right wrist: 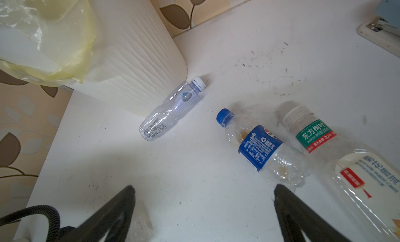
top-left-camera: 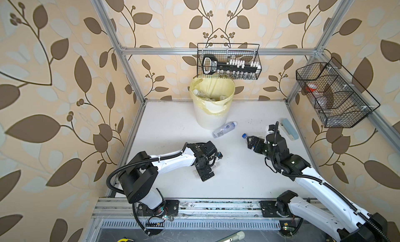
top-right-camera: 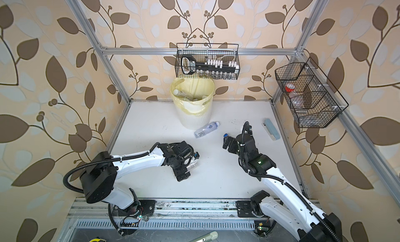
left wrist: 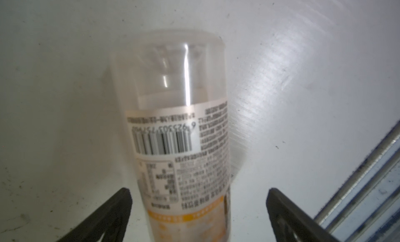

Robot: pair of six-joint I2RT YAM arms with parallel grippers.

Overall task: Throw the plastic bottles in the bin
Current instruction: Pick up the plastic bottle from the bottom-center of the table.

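The bin [top-left-camera: 213,113] stands at the back of the white table, with several plastic bottles [top-left-camera: 206,96] inside its yellow liner. A clear white-capped bottle [top-left-camera: 224,129] [right wrist: 173,109] lies against its base. My right gripper [top-left-camera: 248,143] [right wrist: 204,188] hovers open and empty. Just past one fingertip lies a blue-capped, blue-label bottle [right wrist: 257,148] [top-left-camera: 244,136], with a larger green-label bottle [right wrist: 311,132] beside it. My left gripper [left wrist: 199,191] [top-left-camera: 213,162] points down, open. An orange-and-white-label bottle [left wrist: 179,143] lies between its fingers untouched.
A pale blue stapler [top-left-camera: 289,128] lies near the right wall. One black wire basket [top-left-camera: 229,61] of vials hangs above the bin, another basket [top-left-camera: 333,96] hangs on the right frame. An aluminium rail [left wrist: 357,186] runs close to the left gripper.
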